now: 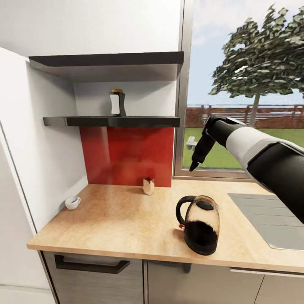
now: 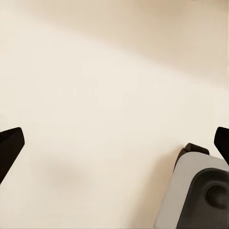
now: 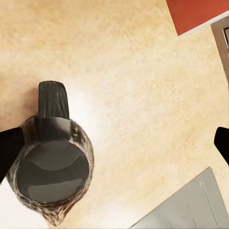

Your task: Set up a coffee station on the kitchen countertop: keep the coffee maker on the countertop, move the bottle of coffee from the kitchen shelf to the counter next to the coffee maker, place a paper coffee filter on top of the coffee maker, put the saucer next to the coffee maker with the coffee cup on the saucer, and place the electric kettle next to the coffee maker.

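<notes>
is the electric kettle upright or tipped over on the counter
Upright. The electric kettle stands on its dark base on the kitchen countertop, lid on top and handle at its side; the right wrist view looks straight down on its lid.

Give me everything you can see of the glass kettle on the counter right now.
The rounded clear glass electric kettle stands upright on the light wood-grain countertop, near its front edge, left of the grey steel sink. Its lower half looks dark, on a black base. The black loop handle points left, with a small red spot at its foot. A dark lid is seen from above in the right wrist view. Nothing grips it; the right gripper hangs above, apart.
</notes>
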### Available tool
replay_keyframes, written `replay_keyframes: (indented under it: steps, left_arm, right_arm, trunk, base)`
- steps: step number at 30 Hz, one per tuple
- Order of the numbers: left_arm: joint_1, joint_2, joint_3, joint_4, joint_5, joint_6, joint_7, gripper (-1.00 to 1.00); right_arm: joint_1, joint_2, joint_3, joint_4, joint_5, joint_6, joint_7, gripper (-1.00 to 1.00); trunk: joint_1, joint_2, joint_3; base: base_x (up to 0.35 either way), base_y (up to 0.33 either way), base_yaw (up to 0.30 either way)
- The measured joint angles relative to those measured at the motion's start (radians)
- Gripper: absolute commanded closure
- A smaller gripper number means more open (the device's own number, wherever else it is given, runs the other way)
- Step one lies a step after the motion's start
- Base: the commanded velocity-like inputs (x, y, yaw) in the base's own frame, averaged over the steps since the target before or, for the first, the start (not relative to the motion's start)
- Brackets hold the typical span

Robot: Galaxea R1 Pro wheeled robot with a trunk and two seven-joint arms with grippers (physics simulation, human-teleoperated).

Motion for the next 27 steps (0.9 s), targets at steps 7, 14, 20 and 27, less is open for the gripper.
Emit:
replay_keyframes:
  steps: [7,14,20,27]
  left_arm:
    - [0.0,-0.001,0.002,0.0,0.0,-0.003,-0.002,-1.0]
    - [0.0,-0.001,0.002,0.0,0.001,-0.003,-0.002,-1.0]
    - [0.0,-0.003,0.002,0.0,0.001,-0.002,-0.002,-1.0]
    - [0.0,0.003,0.002,0.001,0.002,-0.004,-0.004,-1.0]
  right_arm:
    - [0.009,0.015,0.0,0.001,0.0,0.09,-0.019,-1.0]
    - [0.015,0.017,-0.001,0.001,-0.001,0.099,-0.026,-1.0]
    - [0.027,0.02,-0.001,0.001,-0.002,0.098,-0.025,-1.0]
    - [0.046,0.025,-0.001,0.001,-0.006,0.11,-0.026,-1.0]
  trunk:
    - [0.0,0.0,0.0]
    - [0.019,-0.034,-0.015]
    - [0.042,-0.077,-0.034]
    - [0.069,-0.126,-0.056]
  base:
    - [0.003,0.002,0.0]
    - [0.0,0.0,0.0]
    - [0.0,0.0,0.0]
    - [0.0,0.0,0.0]
